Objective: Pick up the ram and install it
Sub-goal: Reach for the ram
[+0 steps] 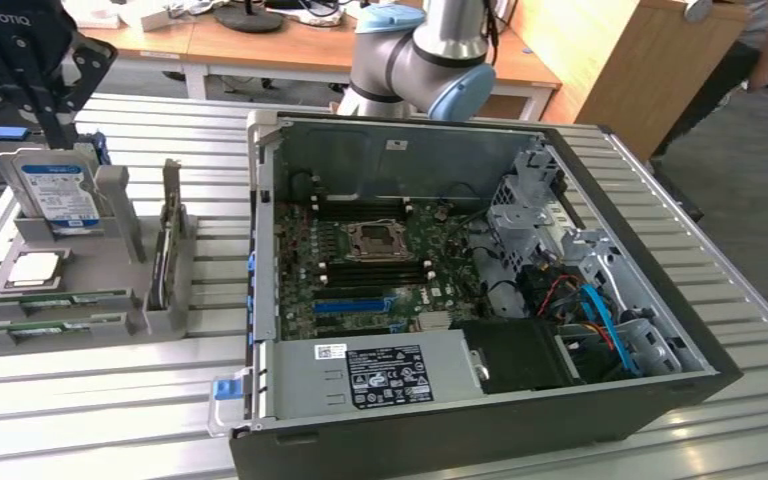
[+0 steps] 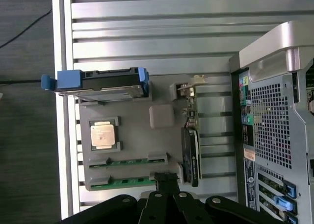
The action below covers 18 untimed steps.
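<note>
Ram (image 1: 53, 327) (image 2: 122, 182): a green stick lying flat in the outermost slot of the grey holder (image 1: 157, 312), in the lower left of the exterior view. Nothing grips or touches it. It is well apart from the motherboard (image 1: 371, 272).

Second green stick (image 1: 59, 297): in the neighbouring slot, parallel to the ram and just beside it.

Other items in the holder: a square silver processor chip (image 1: 35, 268) seated just behind the two sticks. A hard drive (image 1: 53, 190) with blue side rails stands upright at the holder's far end. A long card (image 1: 168, 240) stands on edge along the holder's side toward the case.

Jaws: closed on each other and holding nothing. In the exterior view they hang in the upper left, above the hard drive and clear of the holder. In the wrist view their black tips meet over the holder, near one end of the ram.

Computer case (image 1: 491, 425): open, occupying the centre and right of the exterior view, just beside the holder. The motherboard lies exposed on its floor with a processor socket (image 1: 373, 240) at mid-board.

Table (image 1: 91, 400): ribbed metal, carrying the holder and the case. The robot arm (image 1: 424, 55) rises behind the case at upper centre.
</note>
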Available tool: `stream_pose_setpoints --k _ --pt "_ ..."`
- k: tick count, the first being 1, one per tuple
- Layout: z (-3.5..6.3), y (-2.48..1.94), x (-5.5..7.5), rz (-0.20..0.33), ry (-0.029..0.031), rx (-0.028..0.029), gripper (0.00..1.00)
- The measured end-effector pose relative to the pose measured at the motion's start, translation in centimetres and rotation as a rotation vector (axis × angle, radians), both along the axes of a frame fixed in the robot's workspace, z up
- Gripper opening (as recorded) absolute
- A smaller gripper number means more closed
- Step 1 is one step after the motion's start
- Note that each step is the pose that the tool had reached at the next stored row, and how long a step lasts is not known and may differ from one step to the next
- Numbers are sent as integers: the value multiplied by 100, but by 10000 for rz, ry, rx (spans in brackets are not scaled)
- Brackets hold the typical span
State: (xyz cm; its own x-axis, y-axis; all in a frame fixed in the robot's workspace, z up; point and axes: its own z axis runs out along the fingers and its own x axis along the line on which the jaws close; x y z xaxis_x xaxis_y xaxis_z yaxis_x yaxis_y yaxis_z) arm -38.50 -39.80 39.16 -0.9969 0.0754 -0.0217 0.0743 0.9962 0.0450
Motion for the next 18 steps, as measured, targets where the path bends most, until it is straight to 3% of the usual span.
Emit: stream_pose_setpoints --k 11,18 --pt "-6 7 -320 0 19 0 11" --pt "-7 6 -369 1 26 0 11"
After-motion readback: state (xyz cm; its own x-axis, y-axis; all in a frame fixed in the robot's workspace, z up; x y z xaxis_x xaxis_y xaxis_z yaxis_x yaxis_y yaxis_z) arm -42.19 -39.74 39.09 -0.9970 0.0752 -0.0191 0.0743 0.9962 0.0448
